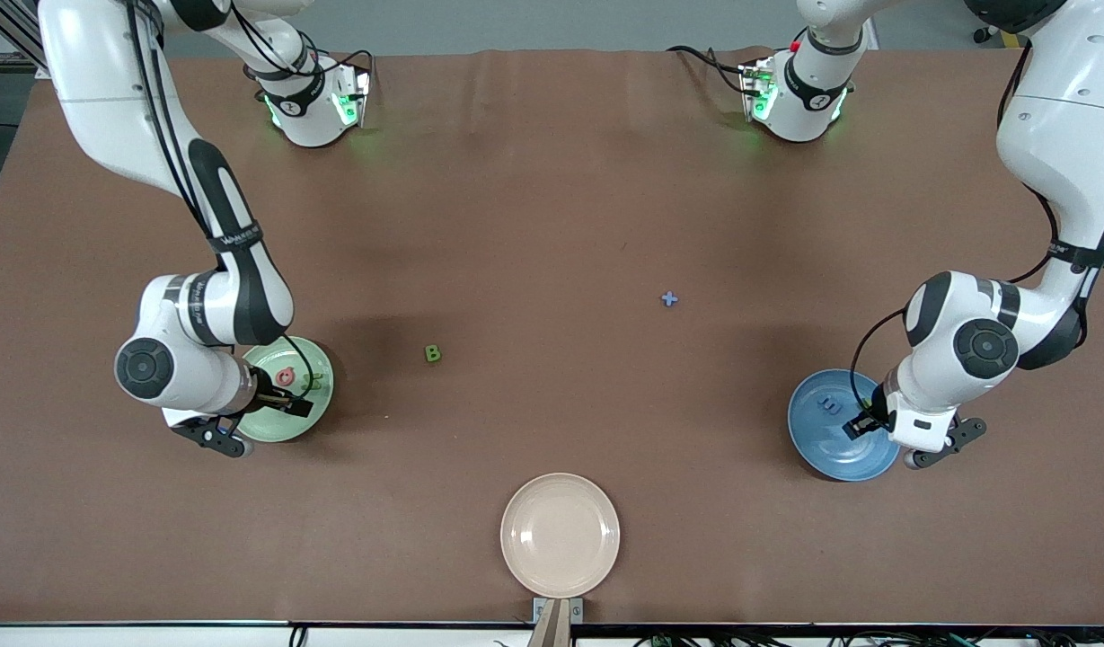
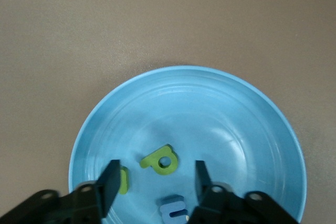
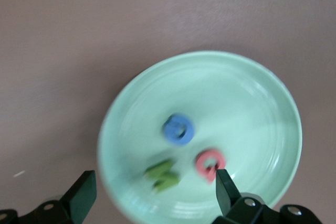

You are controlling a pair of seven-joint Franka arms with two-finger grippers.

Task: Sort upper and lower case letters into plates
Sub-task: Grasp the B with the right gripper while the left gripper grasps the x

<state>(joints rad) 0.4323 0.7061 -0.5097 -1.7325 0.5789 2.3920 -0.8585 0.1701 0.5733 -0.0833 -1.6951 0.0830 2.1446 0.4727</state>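
Note:
The mint green plate (image 1: 269,429) lies at the right arm's end of the table and holds the pink Q (image 3: 209,163), the blue O (image 3: 178,129) and the green N (image 3: 164,176). My right gripper (image 3: 155,182) hovers over that plate, open and empty. The blue plate (image 1: 821,449) lies at the left arm's end and holds a green small letter (image 2: 161,161), a second green one (image 2: 123,180) partly hidden by a finger, and the blue m (image 2: 175,209). My left gripper (image 2: 156,178) hovers over it, open and empty. The green B (image 1: 433,354) and the blue x (image 1: 669,299) lie on the table between the plates.
A beige-cream plate (image 1: 560,535) lies empty at the table edge nearest the front camera, midway between the two arms. The brown table (image 1: 552,180) stretches bare toward the robot bases.

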